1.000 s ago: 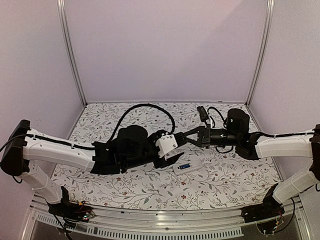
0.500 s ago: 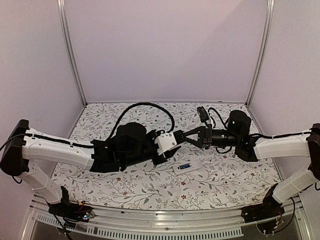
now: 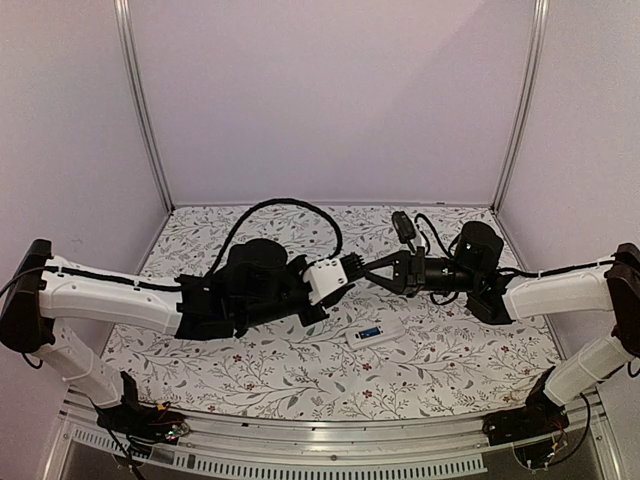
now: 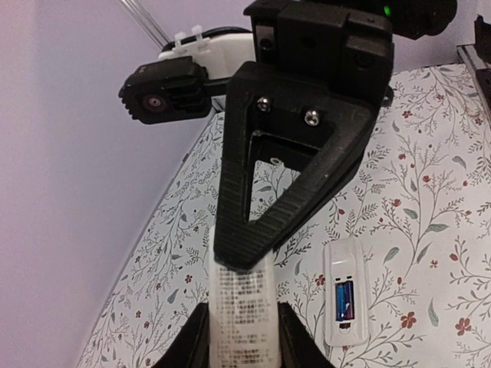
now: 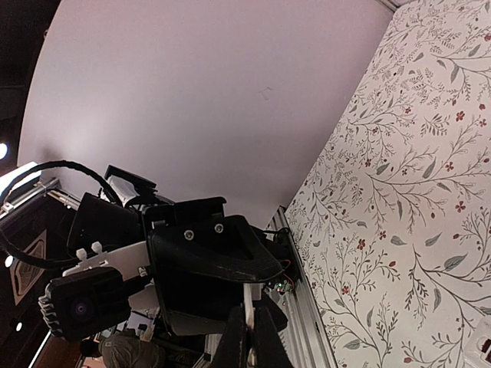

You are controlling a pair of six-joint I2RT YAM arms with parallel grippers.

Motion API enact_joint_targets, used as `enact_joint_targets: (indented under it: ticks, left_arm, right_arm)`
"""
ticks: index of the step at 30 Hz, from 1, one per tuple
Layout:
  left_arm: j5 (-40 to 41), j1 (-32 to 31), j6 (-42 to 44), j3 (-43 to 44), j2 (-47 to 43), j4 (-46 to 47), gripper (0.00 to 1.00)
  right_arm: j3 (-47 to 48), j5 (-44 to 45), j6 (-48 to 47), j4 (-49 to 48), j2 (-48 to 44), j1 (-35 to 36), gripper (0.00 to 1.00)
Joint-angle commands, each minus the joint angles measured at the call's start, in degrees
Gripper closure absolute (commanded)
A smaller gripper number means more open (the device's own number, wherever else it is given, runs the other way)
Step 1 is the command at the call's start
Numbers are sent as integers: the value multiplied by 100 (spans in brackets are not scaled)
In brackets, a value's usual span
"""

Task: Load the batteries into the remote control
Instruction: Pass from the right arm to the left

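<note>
Closest to the near edge of the table, the 2 arm bases sit by its left and right corners. A little farther in, right of the middle of the floral surface, the remote control lies flat with its battery bay facing up. The left wrist view shows the blue battery seated in that bay. Whether a 2nd cell lies beside it I cannot tell.

Just beyond the remote control, and raised above the surface, the 2 grippers meet tip to tip over the middle of the table. The left gripper reaches in from the left edge. Its 2 fingers are drawn in to a narrow gap and sit against the 2 long edges of a white strip marked with fine grey print. The right gripper comes in from the right edge with its fingers fully together, pinching the end of the strip that sticks out of the left gripper. In the left wrist view 1 ribbed triangular finger covers that end. In the right wrist view a white sliver shows just past the closed fingertips. The strip hangs clear of the table and apart from the remote control.

Farther back, a black cable arcs over the left arm toward the far edge, with the pale lilac wall behind it.
</note>
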State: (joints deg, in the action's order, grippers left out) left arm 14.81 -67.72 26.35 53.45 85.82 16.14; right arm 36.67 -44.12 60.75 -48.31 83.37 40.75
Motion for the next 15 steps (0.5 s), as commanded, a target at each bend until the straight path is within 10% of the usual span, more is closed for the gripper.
enact_joint_targets:
  ticks: [1, 4, 10, 15]
  left_arm:
    - [-131, 100, -20, -6, -182, -325, 75]
    - [-226, 123, -74, 96, -229, -591, 83]
    - [-715, 240, -448, 483, -190, -1803, 89]
    - [-1046, 459, -800, 1178, 269, -3202, 86]
  right_arm:
    - [-98, -65, 51, -200, 65, -24, 100]
    - [-86, -84, 54, -145, 88, -47, 94]
    - [-257, -28, 36, 130, 93, -466, 52]
    - [-422, 267, -444, 1375, -228, -1102, 49]
